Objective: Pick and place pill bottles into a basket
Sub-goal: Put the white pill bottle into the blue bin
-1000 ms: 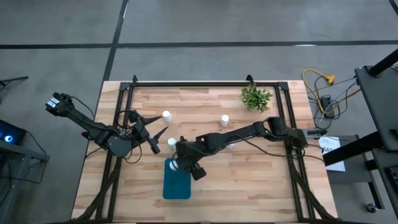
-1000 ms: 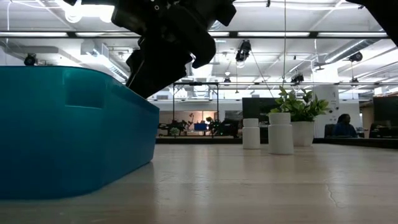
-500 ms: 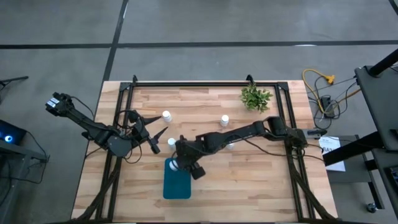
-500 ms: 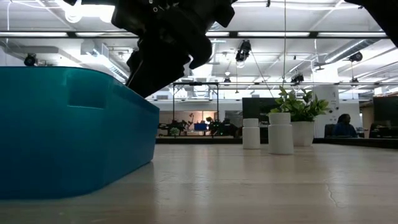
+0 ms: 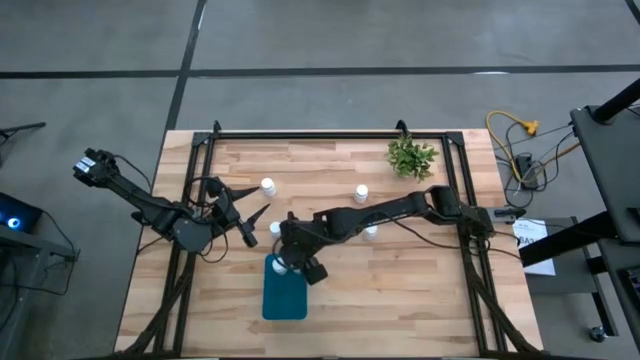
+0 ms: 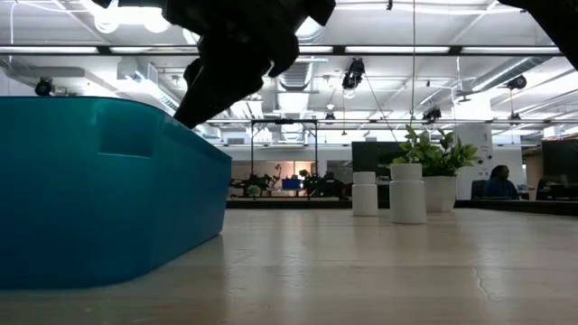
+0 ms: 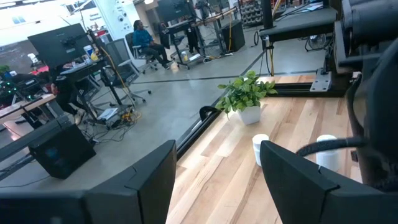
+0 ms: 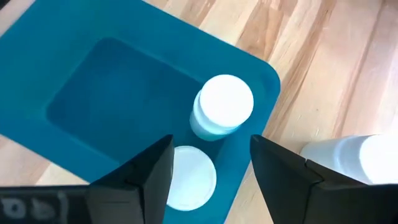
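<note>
The teal basket (image 8: 99,106) lies near the table's front, and also shows in the high view (image 5: 285,300) and low view (image 6: 90,190). Two white pill bottles stand in its far end (image 8: 222,107) (image 8: 189,177). My right gripper (image 8: 211,143) hovers open over them, its fingers on either side of the nearer bottle without touching it. A third bottle (image 8: 357,158) stands on the wood just outside the basket. Other bottles stand farther back (image 5: 268,186) (image 5: 361,193) (image 5: 371,232). My left gripper (image 7: 217,149) waits open at the table's left.
A small green plant in a white pot (image 5: 411,157) stands at the far right of the table. Black frame rails (image 5: 330,134) run along the table's far edge and sides. The right arm (image 5: 380,213) stretches across the table's middle.
My right gripper has risen a little above the basket. The bottles and basket stay where they were.
</note>
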You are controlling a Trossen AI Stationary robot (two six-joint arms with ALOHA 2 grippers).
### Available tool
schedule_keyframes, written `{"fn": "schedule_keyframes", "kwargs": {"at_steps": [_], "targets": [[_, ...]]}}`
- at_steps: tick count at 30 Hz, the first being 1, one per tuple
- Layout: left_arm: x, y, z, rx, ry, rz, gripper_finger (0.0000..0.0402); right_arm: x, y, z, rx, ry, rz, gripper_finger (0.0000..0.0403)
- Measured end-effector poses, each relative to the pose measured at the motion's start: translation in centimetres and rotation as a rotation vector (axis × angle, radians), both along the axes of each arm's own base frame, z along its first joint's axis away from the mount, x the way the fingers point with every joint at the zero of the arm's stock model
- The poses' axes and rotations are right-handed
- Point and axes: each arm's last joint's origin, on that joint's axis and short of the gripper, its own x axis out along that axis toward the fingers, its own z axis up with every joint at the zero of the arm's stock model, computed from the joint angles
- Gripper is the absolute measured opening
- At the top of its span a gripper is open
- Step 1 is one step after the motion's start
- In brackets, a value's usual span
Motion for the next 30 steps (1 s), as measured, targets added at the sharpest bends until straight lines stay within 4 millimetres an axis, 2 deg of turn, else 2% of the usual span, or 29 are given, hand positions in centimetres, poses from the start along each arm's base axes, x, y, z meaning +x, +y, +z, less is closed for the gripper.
{"fn": "schedule_keyframes", "kwargs": {"at_steps": [8, 21, 26, 30], "targets": [[0.0, 0.0, 0.0, 0.0, 0.0, -0.001, 0.0215, -0.8, -0.1, 2.1, -0.019, 0.116, 0.004, 0.0201], [0.0, 0.0, 0.0, 0.002, 0.003, 0.0, 0.0215, -2.5, -0.2, 2.3, -0.034, 0.249, -0.002, 0.0201], [0.0, 0.0, -0.2, 0.004, 0.006, 0.0, 0.0215, -3.7, -0.4, 3.4, -0.022, 0.248, -0.022, 0.0201], [0.0, 0.0, -0.2, 0.004, 0.006, 0.0, 0.0215, -4.9, -0.6, 3.5, -0.014, 0.241, -0.036, 0.0201]]}}
